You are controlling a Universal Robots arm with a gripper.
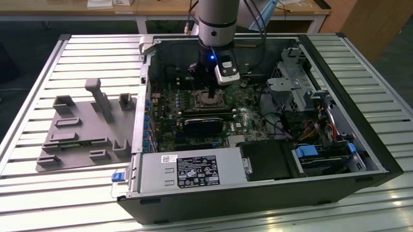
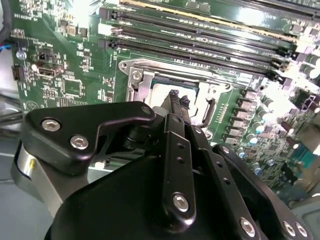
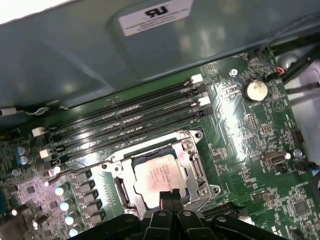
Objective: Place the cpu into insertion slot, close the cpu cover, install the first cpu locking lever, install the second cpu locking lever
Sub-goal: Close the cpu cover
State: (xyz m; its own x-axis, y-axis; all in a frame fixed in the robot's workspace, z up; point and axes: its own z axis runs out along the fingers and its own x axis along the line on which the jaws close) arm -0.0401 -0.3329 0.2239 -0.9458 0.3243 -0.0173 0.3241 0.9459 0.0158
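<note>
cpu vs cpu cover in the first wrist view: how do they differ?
The cpu is a solid pale plate with a matte top. The cpu cover is an open frame with a square window, and it is shinier. The cpu cover is the larger: its frame runs around the cpu's edges, and the cpu shows through the window. Shared: both are square, silvery metal, and appear to lie flat.
</note>
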